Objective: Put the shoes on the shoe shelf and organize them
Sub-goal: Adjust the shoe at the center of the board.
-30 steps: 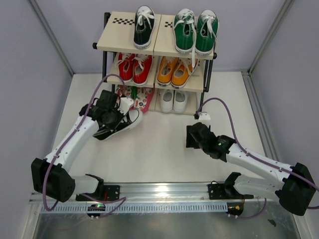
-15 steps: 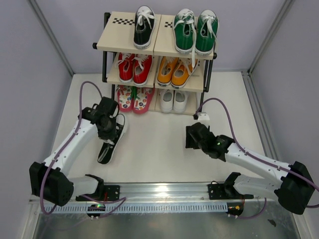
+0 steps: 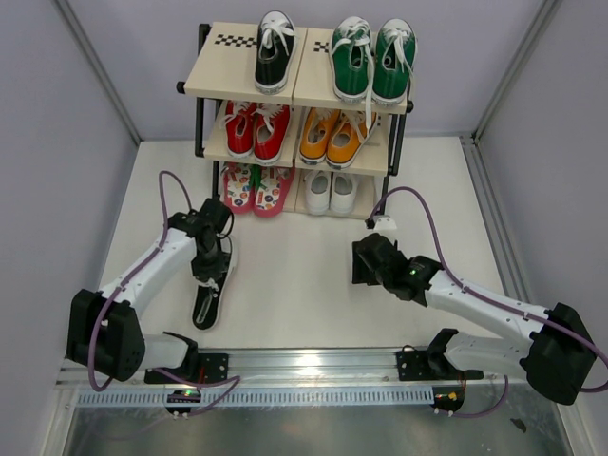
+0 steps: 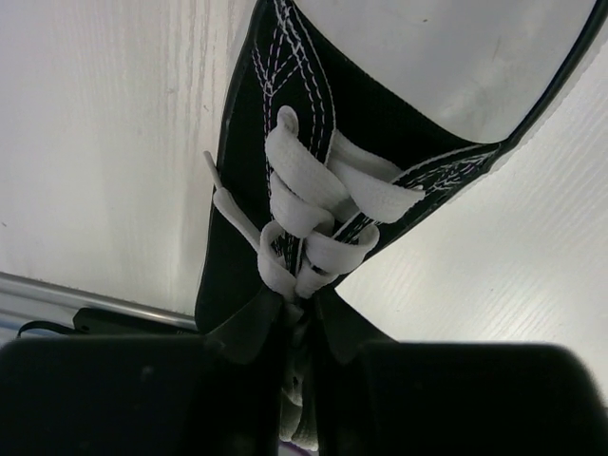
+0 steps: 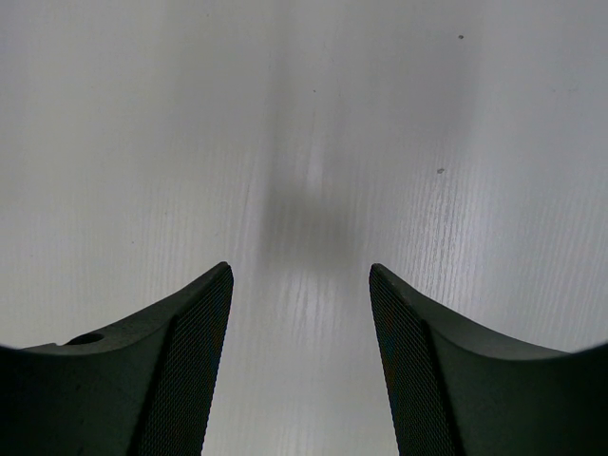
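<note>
Change: the held black sneaker was up beside the bottom tier a second ago, lying across the frame. It has since been swung down to the lower left, heel toward the bottom edge.
Meaning for task: the sneaker has been taken away from the shelf rather than set on it. A turn to line it up or a fresh grip is judged likely before placing.
Left claw: pinched narrow on the tongue and laces of the held black sneaker, as the left wrist view shows.
Right claw: jaws apart, nothing between them, only bare tabletop below.
Shoe shelf: top centre of the frame, three tiers.
Top tier: one shelved black sneaker and two green sneakers. The space on the left board beside the black one is unfilled.
Middle tier: two red shoes, two orange shoes.
Bottom tier: two flip-flops, two white shoes.
Count: twelve shoes in all, eleven on the shelf and one off it.
Remaining: one sneaker to be placed. Its mate's side on the top tier is judged the fitting spot.
</note>
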You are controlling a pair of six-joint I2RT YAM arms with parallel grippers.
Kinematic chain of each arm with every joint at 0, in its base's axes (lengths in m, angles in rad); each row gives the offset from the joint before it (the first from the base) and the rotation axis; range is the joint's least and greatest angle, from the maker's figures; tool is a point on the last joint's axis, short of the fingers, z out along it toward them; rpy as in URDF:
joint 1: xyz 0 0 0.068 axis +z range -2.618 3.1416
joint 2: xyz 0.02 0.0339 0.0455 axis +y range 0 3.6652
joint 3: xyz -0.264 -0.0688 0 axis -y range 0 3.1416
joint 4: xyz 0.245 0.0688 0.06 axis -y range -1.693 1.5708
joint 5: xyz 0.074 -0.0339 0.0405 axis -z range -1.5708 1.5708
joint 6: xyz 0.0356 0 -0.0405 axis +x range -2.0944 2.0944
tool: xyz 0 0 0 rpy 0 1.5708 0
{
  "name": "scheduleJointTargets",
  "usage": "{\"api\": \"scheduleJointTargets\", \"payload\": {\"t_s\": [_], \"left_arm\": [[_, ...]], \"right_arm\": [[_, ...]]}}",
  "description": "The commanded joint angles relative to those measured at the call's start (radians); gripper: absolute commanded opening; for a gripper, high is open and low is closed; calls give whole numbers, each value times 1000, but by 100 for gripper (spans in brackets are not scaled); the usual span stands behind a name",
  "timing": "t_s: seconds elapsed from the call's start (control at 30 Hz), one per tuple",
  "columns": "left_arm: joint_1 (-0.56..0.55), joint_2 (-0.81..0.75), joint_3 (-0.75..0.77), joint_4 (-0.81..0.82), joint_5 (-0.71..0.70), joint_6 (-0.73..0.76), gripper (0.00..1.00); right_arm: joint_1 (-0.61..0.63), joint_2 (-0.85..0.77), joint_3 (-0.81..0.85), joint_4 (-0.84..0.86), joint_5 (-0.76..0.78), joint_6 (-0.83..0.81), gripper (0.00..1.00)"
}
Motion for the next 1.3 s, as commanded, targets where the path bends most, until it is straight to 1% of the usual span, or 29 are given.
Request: {"api": "scheduleJointTargets", "payload": {"t_s": [0.0, 0.03, 0.07, 0.1, 0.13, 0.17, 0.2, 0.27, 0.3, 0.4, 0.43, 0.7, 0.73, 0.83, 0.9, 1.03, 1.13, 1.2, 1.27], "left_arm": [[-1, -2, 12, 83, -10, -14, 16], [-1, 4, 9, 88, -4, -11, 23], [-1, 7, 7, 91, 9, -3, 32], [-1, 13, 7, 91, 10, -1, 36], [-2, 11, 16, 83, 13, -4, 41], [-1, 5, 22, 63, 13, -12, 57], [-1, -7, 27, 50, 4, -20, 64], [-2, -65, 32, 28, 4, -50, 73], [-1, -109, 27, 8, 28, -64, 74], [-1, -172, 7, -21, 73, -133, 74], [-1, -211, -19, -26, 72, -153, 72], [-1, -398, -149, -93, -48, -375, 64], [-1, -433, -175, -101, -71, -424, 63], [-1, -479, -218, -102, -91, -501, 59], [-1, -509, -247, -107, -88, -524, 58], [-1, -519, -257, -133, -106, -566, 56], [-1, -518, -267, -142, -85, -577, 56], [-1, -518, -281, -122, -47, -566, 55], [-1, -507, -310, -109, -19, -560, 53]], "right_arm": [[-5, -25, 35, 5, 21, 20, 64], [-5, -22, 36, 6, 20, 19, 64], [-5, -15, 39, 8, 16, 19, 64], [-4, -12, 44, 8, 12, 19, 64], [-5, -11, 46, 5, 12, 19, 64], [-5, -8, 47, 6, 12, 19, 64], [-5, -6, 49, 6, 10, 19, 64], [-5, -6, 46, 5, 10, 19, 64], [-5, -5, 44, 6, 10, 19, 64], [-5, 0, 46, 8, 4, 20, 64], [-5, 1, 46, 9, 1, 19, 64], [-5, 8, 38, 20, -22, 26, 64], [-5, 8, 39, 20, -23, 26, 64], [-5, 11, 41, 25, -27, 26, 64], [-5, 11, 43, 25, -31, 26, 64], [-5, 12, 41, 25, -36, 25, 64], [-5, 14, 39, 28, -37, 25, 64], [-5, 14, 39, 31, -37, 25, 64], [-5, 17, 39, 35, -39, 25, 64]]}}
